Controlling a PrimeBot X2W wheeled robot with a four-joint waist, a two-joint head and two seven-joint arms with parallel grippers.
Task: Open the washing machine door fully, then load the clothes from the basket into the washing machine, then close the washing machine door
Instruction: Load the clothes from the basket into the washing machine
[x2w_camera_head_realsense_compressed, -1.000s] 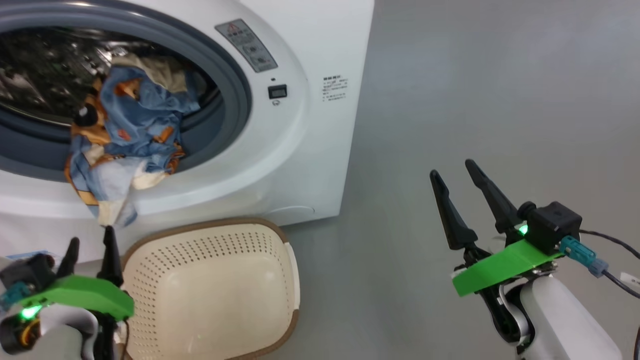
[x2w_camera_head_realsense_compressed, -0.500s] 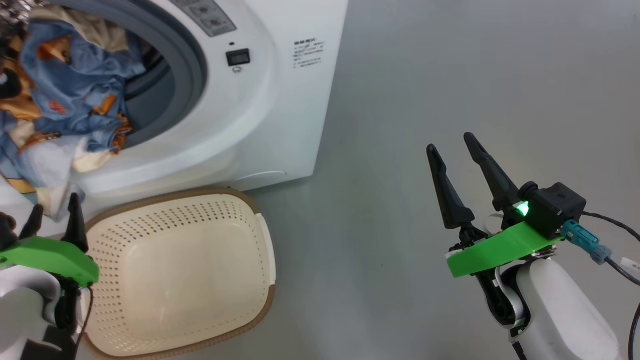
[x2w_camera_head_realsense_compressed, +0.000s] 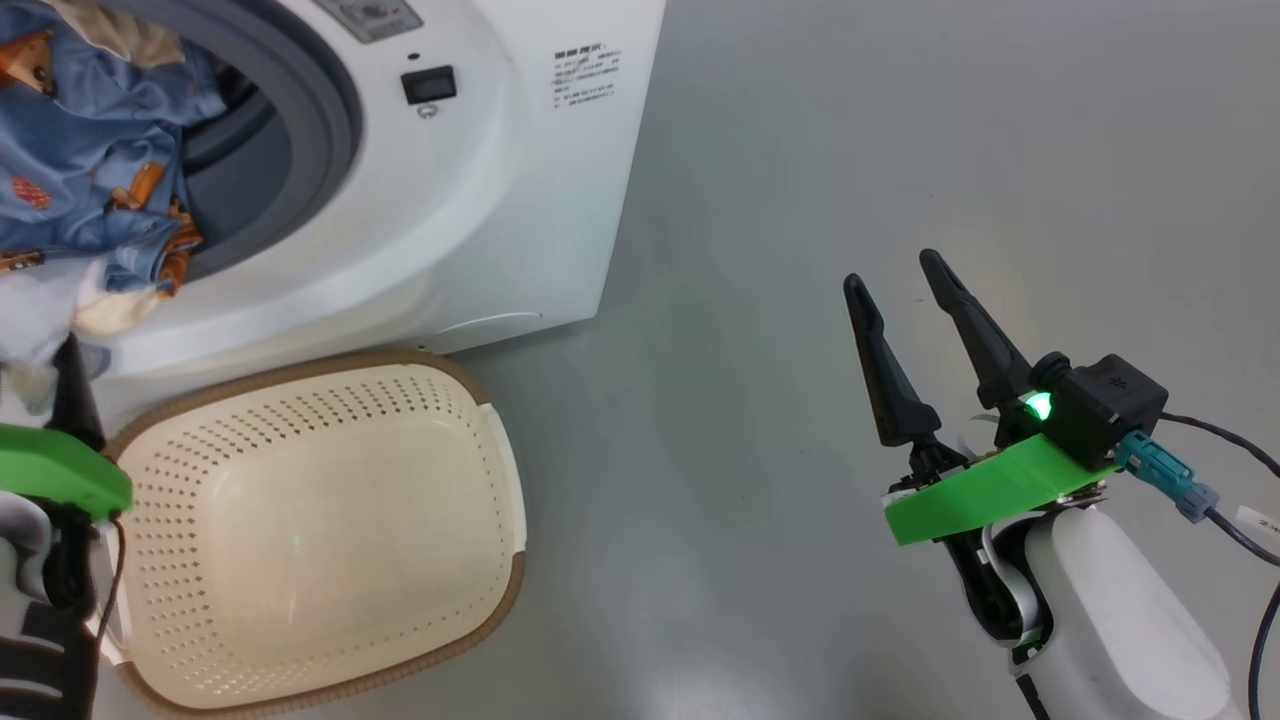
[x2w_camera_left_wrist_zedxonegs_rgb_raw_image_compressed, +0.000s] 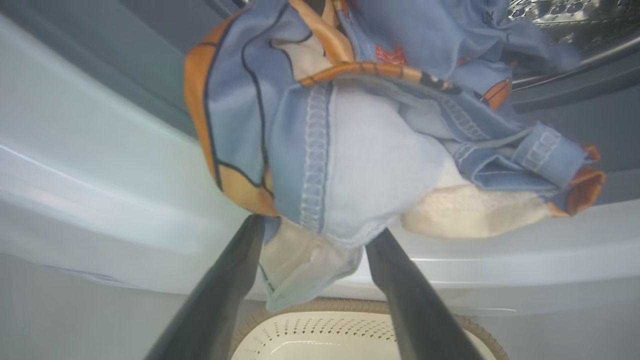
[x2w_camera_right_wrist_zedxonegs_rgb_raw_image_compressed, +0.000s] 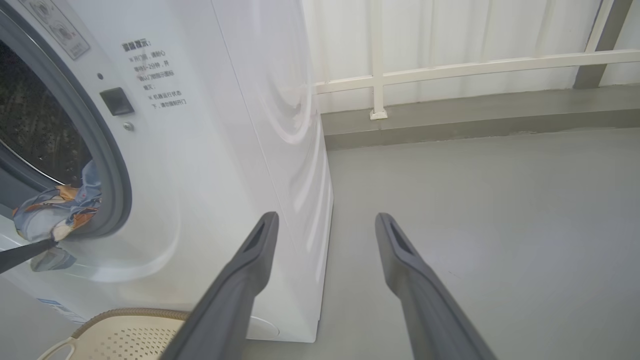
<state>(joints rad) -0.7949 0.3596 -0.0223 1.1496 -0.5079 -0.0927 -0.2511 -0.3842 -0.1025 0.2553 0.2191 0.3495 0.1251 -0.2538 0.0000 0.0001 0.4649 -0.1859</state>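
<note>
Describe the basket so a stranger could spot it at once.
Start at the big white washing machine with clothes spilling from its opening. On the grey floor right before it sits the basket: cream, perforated, brown-rimmed and empty, unlike the solid white machine.

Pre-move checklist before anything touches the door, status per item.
1. Basket emptied: ok.
2. Clothes fully inside the washer: not ok; a bunch hangs out over the opening's lower lip.
3. Left tool open: ok; it sits just under the hanging cloth, whose end drops between its fingers, ungripped.
4. Right tool open and free: ok; over bare floor beside the washer, holding nothing.
5. Door swung fully open: cannot tell.
Suggested next move: probably push the hanging bunch in before closing.
</note>
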